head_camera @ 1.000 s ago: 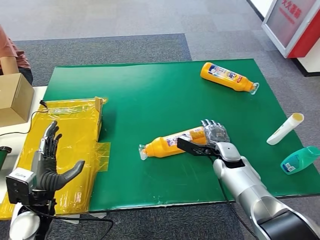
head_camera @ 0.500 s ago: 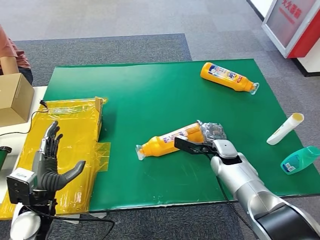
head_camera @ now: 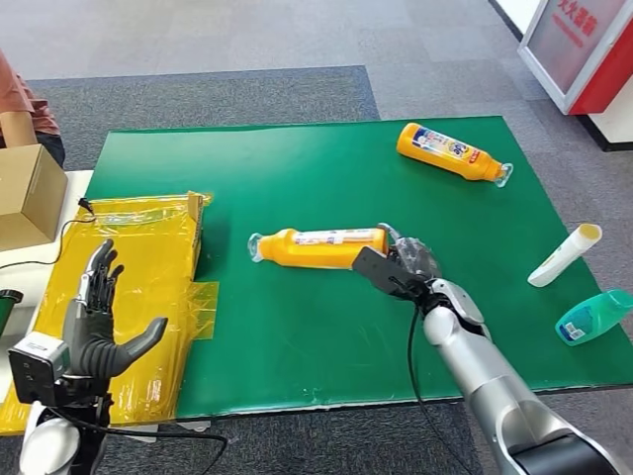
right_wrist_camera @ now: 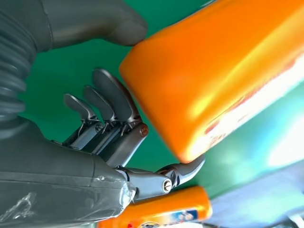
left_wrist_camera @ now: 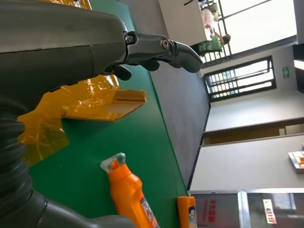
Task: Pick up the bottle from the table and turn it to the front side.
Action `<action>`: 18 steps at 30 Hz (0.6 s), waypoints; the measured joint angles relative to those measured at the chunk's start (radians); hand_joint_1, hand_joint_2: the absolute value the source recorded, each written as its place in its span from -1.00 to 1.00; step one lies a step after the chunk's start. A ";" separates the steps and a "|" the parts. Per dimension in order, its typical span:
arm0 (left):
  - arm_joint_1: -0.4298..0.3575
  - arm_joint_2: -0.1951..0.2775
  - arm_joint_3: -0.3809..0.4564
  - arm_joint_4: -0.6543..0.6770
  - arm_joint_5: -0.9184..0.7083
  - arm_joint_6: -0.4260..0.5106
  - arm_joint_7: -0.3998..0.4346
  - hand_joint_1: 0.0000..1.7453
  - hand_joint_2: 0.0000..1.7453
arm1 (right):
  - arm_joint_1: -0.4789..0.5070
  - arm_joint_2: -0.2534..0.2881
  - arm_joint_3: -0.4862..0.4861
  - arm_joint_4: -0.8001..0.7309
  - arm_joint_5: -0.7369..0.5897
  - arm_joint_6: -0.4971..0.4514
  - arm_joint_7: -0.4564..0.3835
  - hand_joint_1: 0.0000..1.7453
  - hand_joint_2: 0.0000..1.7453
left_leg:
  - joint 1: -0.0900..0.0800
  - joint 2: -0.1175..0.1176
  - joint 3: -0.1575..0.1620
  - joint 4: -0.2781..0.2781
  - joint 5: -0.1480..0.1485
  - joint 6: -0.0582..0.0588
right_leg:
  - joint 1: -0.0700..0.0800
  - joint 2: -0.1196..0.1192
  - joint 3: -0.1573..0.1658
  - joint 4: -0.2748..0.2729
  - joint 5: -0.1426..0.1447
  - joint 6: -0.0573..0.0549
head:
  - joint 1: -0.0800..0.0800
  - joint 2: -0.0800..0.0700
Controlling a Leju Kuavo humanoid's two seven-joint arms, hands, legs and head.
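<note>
Bottle (head_camera: pixel 322 247) mid-mat, base in right hand (head_camera: pixel 408 265).

The right hand (right_wrist_camera: pixel 107 128) comes in as a grey ribbed cover, a thick grey thumb and darker fingers (right_wrist_camera: pixel 111 97), and it grips the base end of an orange bottle (right_wrist_camera: pixel 215 71). The thumb lies along one side of the bottle's base and the dark fingers curl against the other side, one fingertip hooking under its edge. The green table mat (right_wrist_camera: pixel 71 76) lies behind, and a second orange bottle (right_wrist_camera: pixel 168 209) with a printed label shows past the fingers.
</note>
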 joint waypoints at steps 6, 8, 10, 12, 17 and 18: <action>-0.029 0.000 -0.008 0.009 0.109 -0.015 -0.002 -1.00 1.00 | 0.072 0.045 -0.023 -0.198 -0.156 -0.016 -0.056 1.00 1.00 | 0.000 0.000 0.000 0.000 0.000 0.000 | 0.000 0.000 -0.001 0.000 0.000 0.000 | 0.000 0.000; -0.043 0.000 -0.011 0.014 0.137 -0.016 -0.002 -1.00 1.00 | 0.081 0.058 -0.022 -0.243 -0.180 -0.025 -0.058 1.00 1.00 | 0.001 0.000 0.000 0.000 0.000 0.000 | 0.001 0.000 -0.001 0.000 0.000 0.000 | 0.000 0.000; -0.057 -0.001 -0.016 0.020 0.148 -0.016 -0.002 -1.00 1.00 | 0.083 0.067 -0.021 -0.272 -0.188 -0.029 -0.056 1.00 1.00 | 0.001 0.000 0.000 0.000 0.000 0.000 | 0.000 0.000 0.000 0.000 0.000 0.000 | 0.000 0.000; -0.066 0.000 -0.021 0.026 0.151 -0.016 -0.002 -1.00 1.00 | 0.081 0.072 -0.018 -0.287 -0.189 -0.031 -0.052 1.00 1.00 | 0.000 0.000 0.000 0.000 0.000 0.000 | 0.000 0.000 0.000 0.000 0.000 0.000 | 0.000 0.000; -0.072 0.000 -0.025 0.037 0.155 -0.013 -0.002 -1.00 1.00 | 0.080 0.073 -0.014 -0.292 -0.193 -0.039 -0.046 1.00 1.00 | 0.000 0.000 0.000 0.000 0.000 0.000 | 0.000 0.000 0.000 0.000 0.000 0.000 | 0.000 0.000; -0.072 0.000 -0.025 0.037 0.156 -0.013 -0.002 -1.00 1.00 | 0.081 0.073 -0.014 -0.292 -0.194 -0.041 -0.046 1.00 1.00 | 0.000 0.000 0.000 0.000 0.000 0.000 | 0.000 0.000 0.000 0.000 0.000 0.000 | 0.000 0.000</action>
